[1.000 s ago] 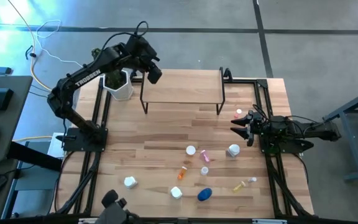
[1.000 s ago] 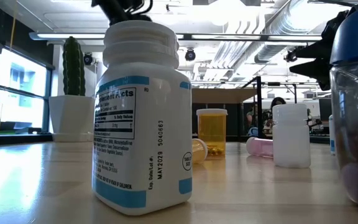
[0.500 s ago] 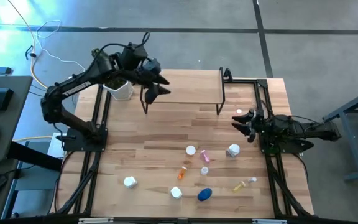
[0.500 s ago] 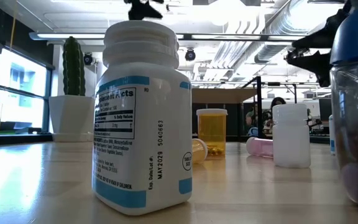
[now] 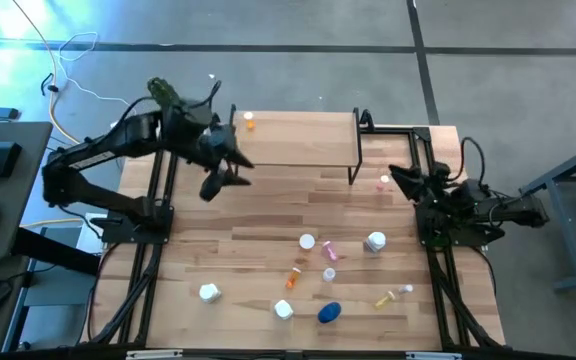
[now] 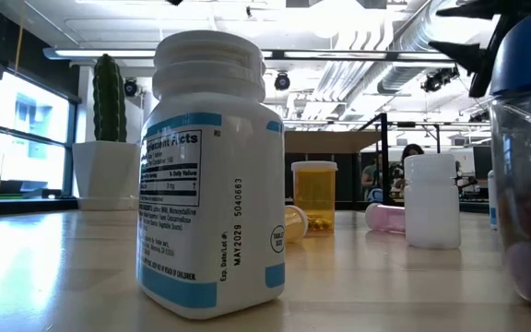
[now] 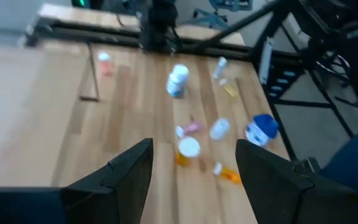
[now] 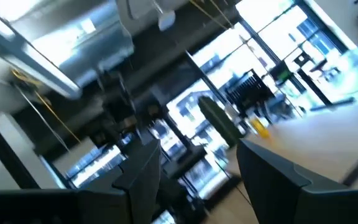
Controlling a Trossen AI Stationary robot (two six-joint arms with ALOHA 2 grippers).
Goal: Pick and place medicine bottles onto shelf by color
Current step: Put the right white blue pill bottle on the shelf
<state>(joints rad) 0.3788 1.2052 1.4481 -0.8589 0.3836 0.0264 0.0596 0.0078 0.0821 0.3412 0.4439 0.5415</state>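
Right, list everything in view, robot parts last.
Shelf: one, light wood, black legs, far middle of the table.
Orange bottle: one, on the shelf's left end.
Blue bottle: one, near edge.
Loose bottles: about nine, white, orange, pink, yellowish, scattered before the shelf.
Cactus pot: one, white, far left corner.
Left claw: open, empty, before the shelf's left end.
Right claw: open, empty, right side.

place: open-plan lab or workshop hall | evidence: exposed ducts (image 6: 431, 37) and strip lights seen above the wooden table (image 6: 63, 267); grey concrete floor (image 5: 298, 60) seen around the table; large windows (image 6: 26, 138) seen beyond it
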